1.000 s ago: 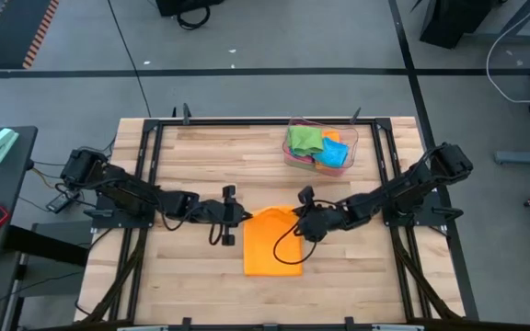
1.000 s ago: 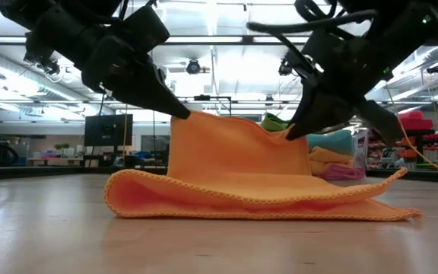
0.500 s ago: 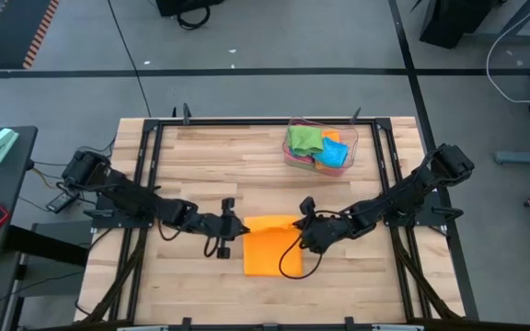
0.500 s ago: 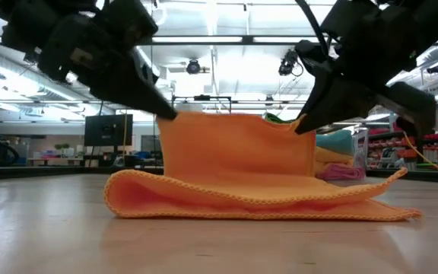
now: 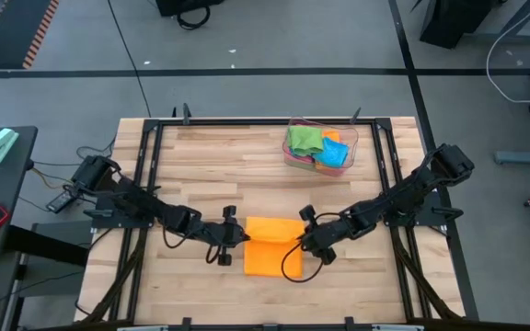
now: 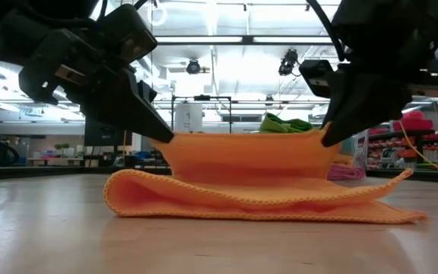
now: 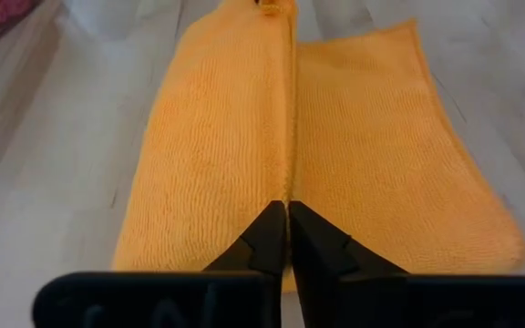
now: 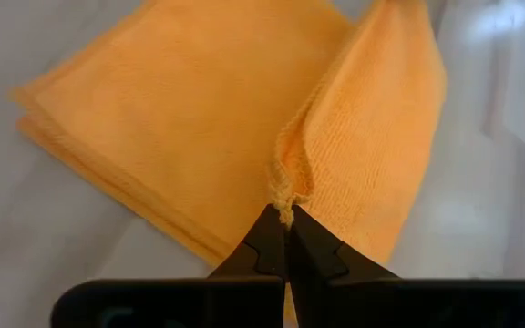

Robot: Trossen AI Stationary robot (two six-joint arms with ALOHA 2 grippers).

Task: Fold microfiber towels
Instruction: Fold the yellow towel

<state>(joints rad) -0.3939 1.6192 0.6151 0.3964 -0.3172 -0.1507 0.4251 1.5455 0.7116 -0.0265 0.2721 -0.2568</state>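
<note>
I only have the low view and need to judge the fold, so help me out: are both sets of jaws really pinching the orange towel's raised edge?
Observer: Yes. The left wrist view shows the left gripper shut on the orange towel at its hem.
Operator: And the right one?
Observer: The right gripper is shut on a bunched corner of the same hem.
Operator: How far across the towel is the lifted edge?
Observer: From above, the orange towel has its held edge over the half nearer the table's back.
Operator: Where are the other towels?
Observer: In the clear tray at the table's back edge, apart from both arms.
</note>
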